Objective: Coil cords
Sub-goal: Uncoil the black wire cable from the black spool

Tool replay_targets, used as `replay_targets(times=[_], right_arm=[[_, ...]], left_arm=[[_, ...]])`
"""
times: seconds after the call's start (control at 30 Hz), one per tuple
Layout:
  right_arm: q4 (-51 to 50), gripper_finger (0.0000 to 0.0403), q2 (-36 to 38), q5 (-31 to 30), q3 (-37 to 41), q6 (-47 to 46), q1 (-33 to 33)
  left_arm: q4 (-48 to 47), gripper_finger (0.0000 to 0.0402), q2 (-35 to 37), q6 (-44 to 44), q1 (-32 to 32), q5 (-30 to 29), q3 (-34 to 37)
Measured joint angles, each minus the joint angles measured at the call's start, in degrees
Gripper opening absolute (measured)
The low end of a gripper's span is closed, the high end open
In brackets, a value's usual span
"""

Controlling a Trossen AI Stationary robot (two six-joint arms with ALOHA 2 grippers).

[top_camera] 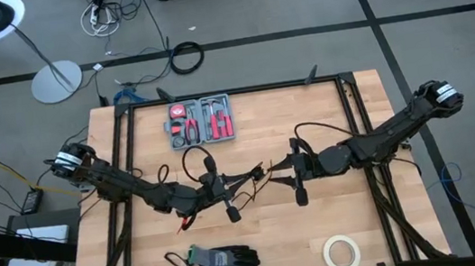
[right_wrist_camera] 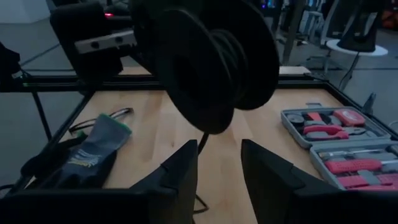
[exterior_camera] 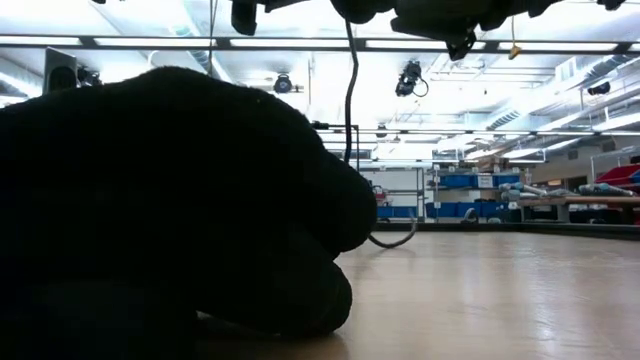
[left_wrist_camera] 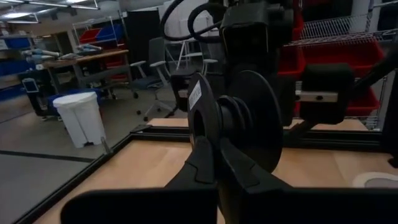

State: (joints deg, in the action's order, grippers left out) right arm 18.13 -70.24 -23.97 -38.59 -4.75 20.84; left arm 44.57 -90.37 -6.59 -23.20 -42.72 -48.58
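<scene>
— What sits closest to the lens?

— The black gloves [exterior_camera: 150,200]. In the low view they fill the whole left half as one dark mound lying on the table [top_camera: 269,238]. From above they lie near the front edge, left of centre, with a roll of tape [top_camera: 342,252] off to their right.

— And the cord?

— The cord [left_wrist_camera: 235,115] is thin and black, and it is wound on a black reel [right_wrist_camera: 186,68] that is lifted off the wood over the middle of the table, between the two arms. In the low view a length of it drops straight down from above and curls on the boards behind the gloves.

— Who has the reel?

— The left gripper [left_wrist_camera: 214,146]. Its two fingers are pressed together and pinch the rim of one of the reel's discs, with the reel standing on edge just past the fingertips.

— And the other pincer?

— The right gripper [right_wrist_camera: 217,155] faces the reel from the opposite side. Its fingers stand well apart and they grip nothing. The reel hangs just beyond them, and the cord falls past the gap.

— Anything else on the table?

— An open tool case [top_camera: 202,121] with red-handled tools lies at the far edge, well apart from both grippers.
</scene>
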Motion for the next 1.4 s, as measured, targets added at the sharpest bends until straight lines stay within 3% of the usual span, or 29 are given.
replay_targets(times=[0.27,0.43,0.83,0.93,1.1,1.4], right_arm=[[4.0,0.0123,0.0,2.8,0.0,0.5,-0.3],[4.1,0.012,0.0,2.7,0.0,0.8,-0.3],[1.3,0.011,0.0,0.8,0.1,-0.1,-0.4],[1.2,0.0086,0.0,0.2,0.1,-0.7,-0.6],[0.7,0.0012,0.0,1.1,0.0,-0.5,-0.5],[0.3,0.0003,0.0,0.8,0.0,-0.7,-0.5]], left_arm=[[-2.2,0.0,0.0,1.3,0.5,0.8,0.0],[-2.5,0.0,-0.6,4.5,1.8,4.7,0.0],[-3.4,0.0,-1.9,9.0,3.3,5.8,0.0],[-3.5,0.0,-1.9,9.0,3.3,5.8,0.0],[-3.7,0.0,-1.9,8.8,3.4,6.0,0.0],[-3.9,0.0033,-1.9,7.3,3.5,5.7,0.0]])
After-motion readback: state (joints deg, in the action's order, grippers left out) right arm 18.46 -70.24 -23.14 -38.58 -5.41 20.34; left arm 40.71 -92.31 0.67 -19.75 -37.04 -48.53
